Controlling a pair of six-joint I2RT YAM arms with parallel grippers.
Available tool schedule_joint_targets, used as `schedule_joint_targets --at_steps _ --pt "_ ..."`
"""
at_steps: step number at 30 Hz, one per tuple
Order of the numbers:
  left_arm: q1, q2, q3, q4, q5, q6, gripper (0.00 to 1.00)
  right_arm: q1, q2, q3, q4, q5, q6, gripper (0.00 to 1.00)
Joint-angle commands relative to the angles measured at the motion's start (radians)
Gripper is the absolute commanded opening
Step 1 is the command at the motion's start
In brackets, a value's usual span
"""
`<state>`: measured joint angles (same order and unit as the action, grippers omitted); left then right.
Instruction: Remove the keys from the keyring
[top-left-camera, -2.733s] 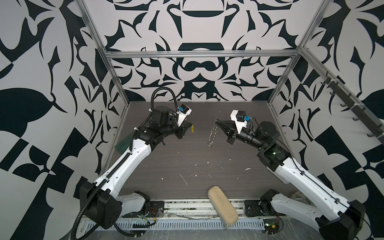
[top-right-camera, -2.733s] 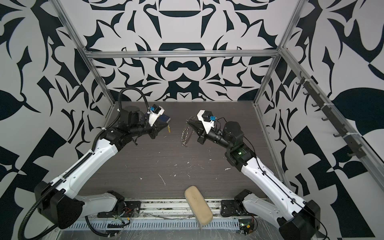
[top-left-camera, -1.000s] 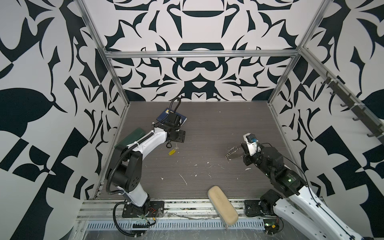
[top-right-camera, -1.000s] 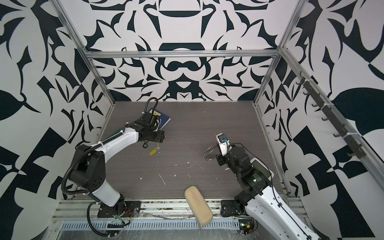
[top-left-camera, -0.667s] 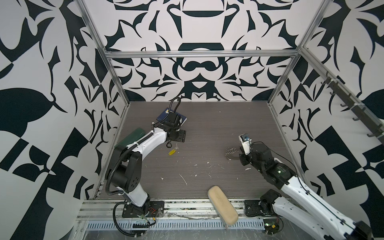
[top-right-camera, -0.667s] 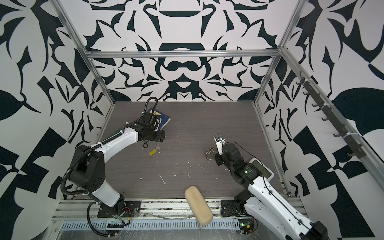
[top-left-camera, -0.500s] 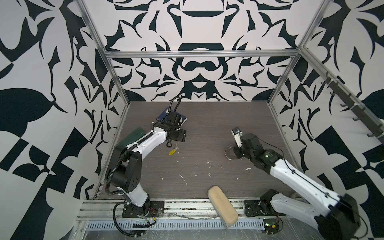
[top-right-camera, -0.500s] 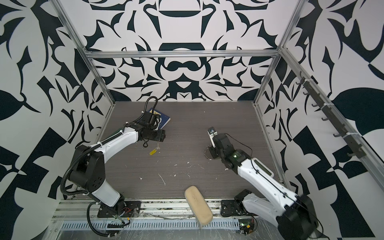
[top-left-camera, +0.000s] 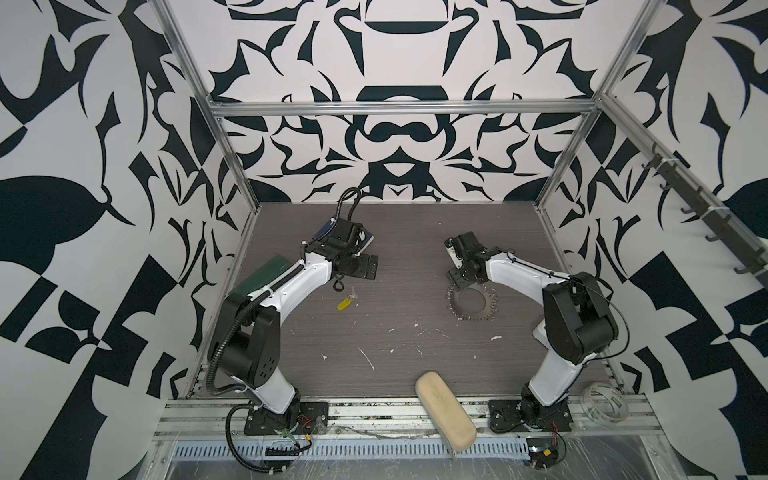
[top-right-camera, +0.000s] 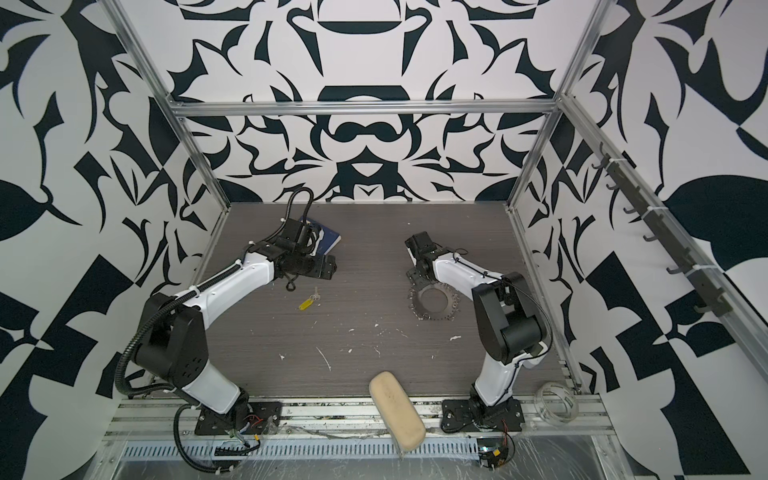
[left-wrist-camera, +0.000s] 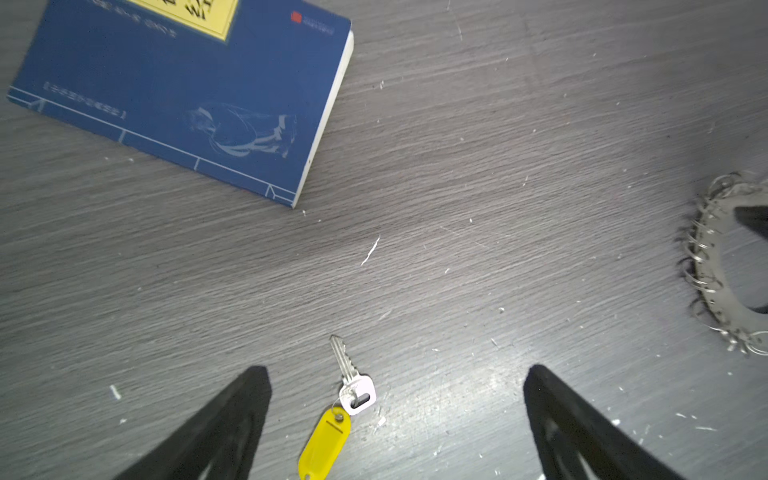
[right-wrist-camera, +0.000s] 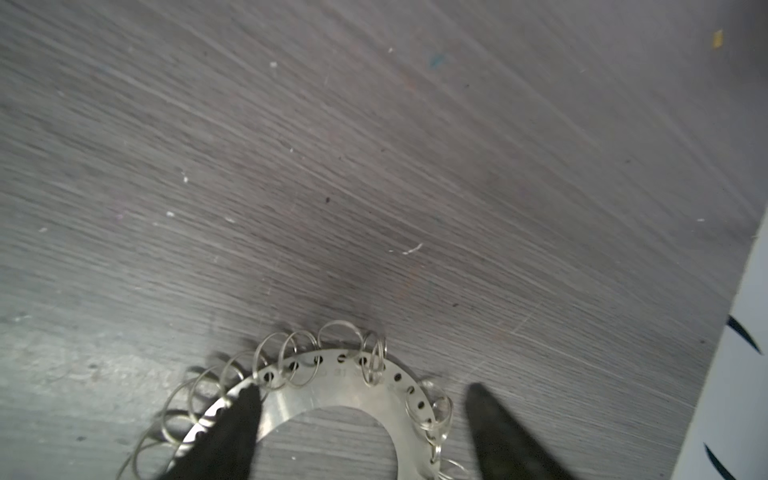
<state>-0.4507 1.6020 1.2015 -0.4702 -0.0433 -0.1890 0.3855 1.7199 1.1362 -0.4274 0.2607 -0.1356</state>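
Keyring (top-left-camera: 471, 302) flat; right arm (top-left-camera: 517, 272) folded, wrist low over it (jaws apart).

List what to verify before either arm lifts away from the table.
1. Key with yellow tag separate from ring disc: ok, they lie apart on the table.
2. Left end effector open and empty: ok, jaws spread either side of the key.
3. Right end effector open: ok.
4. Right fingertip clear of the disc: cannot tell, it overlaps the rim.
5. No other keys on the disc: cannot tell, part is hidden.
6. Blue book clear of the key: ok.
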Motion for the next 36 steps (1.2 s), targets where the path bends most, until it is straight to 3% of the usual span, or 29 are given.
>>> schedule_joint_targets --at_steps 1,4,7,10,12,16,20,23,28,31,36 --pt "0.004 -0.100 -0.040 0.070 -0.051 -0.007 0.99 -0.010 -0.188 0.002 0.102 0.069 0.046 0.99" --pt "0.006 -0.227 -0.137 0.240 -0.155 -0.030 0.99 -0.046 -0.341 -0.172 0.324 0.177 0.088 0.99" --pt "0.019 -0.468 -0.426 0.659 -0.225 -0.045 0.99 -0.077 -0.484 -0.434 0.606 0.229 0.086 0.99" --pt "0.029 -0.607 -0.695 1.098 -0.254 0.002 1.00 -0.109 -0.547 -0.625 0.785 0.285 0.129 0.99" --pt "0.030 -0.650 -0.774 1.192 -0.338 0.012 1.00 -0.132 -0.572 -0.725 0.898 0.302 0.145 1.00" --pt "0.046 -0.695 -0.762 1.029 -0.417 0.098 1.00 -0.177 -0.540 -0.861 1.110 0.262 0.149 1.00" --pt "0.073 -0.697 -0.786 1.003 -0.429 0.160 0.99 -0.188 -0.418 -0.934 1.394 0.271 0.107 1.00" --pt "0.107 -0.701 -0.796 0.972 -0.411 0.165 0.99 -0.212 -0.375 -0.900 1.380 0.182 0.140 1.00" --pt "0.150 -0.688 -0.822 0.987 -0.427 0.181 0.99 -0.210 -0.094 -0.924 1.737 0.157 0.092 1.00" --pt "0.173 -0.689 -0.827 0.972 -0.443 0.181 0.99 -0.209 -0.165 -0.877 1.535 0.169 0.137 1.00" --pt "0.215 -0.717 -0.871 0.973 -0.475 0.172 0.99 -0.219 -0.157 -0.804 1.408 0.202 0.155 1.00"
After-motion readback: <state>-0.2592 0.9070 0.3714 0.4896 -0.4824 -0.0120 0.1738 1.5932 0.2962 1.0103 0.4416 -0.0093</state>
